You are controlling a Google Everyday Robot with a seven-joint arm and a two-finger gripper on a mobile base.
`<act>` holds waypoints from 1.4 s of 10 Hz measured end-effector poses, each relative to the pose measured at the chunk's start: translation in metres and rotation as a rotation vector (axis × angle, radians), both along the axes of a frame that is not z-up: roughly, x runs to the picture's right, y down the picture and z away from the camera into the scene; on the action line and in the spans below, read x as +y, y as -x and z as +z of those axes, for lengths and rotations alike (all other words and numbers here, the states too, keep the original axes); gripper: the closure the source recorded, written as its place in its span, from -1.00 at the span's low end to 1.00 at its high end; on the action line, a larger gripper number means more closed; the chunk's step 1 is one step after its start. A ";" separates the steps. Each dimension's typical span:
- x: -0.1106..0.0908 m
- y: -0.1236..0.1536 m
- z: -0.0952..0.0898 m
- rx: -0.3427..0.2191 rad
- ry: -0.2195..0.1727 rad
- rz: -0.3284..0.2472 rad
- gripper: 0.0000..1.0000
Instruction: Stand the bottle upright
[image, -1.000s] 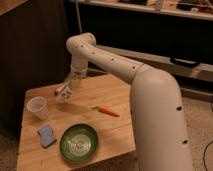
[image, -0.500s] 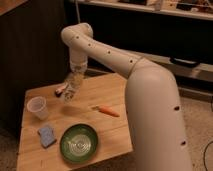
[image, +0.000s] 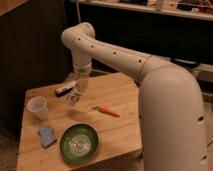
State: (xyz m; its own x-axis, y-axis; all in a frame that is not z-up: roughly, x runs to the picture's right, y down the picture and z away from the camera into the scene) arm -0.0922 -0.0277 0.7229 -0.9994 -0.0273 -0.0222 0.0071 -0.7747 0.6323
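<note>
The bottle is small and clear-whitish. It hangs tilted well above the wooden table, left of the middle. My gripper reaches down from the white arm and is shut on the bottle's upper part. The bottle's lower end is well clear of the table top.
A dark flat bar lies just left of the gripper. A translucent white cup stands at the left. A blue sponge and a green plate lie near the front edge. An orange carrot lies right of the gripper.
The arm's elbow has risen and the gripper has shifted slightly right, away from the dark bar, with the bottle in it.
</note>
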 end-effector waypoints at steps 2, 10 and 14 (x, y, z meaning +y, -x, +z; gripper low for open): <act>0.012 -0.017 -0.004 0.038 -0.003 -0.006 0.79; 0.052 -0.053 -0.015 0.130 0.034 -0.028 0.79; 0.069 -0.068 -0.022 0.169 0.068 -0.036 0.79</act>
State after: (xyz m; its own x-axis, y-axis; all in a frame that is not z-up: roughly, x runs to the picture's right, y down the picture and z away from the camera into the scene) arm -0.0243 0.0416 0.7014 -0.9891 0.0131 0.1467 0.0904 -0.7320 0.6752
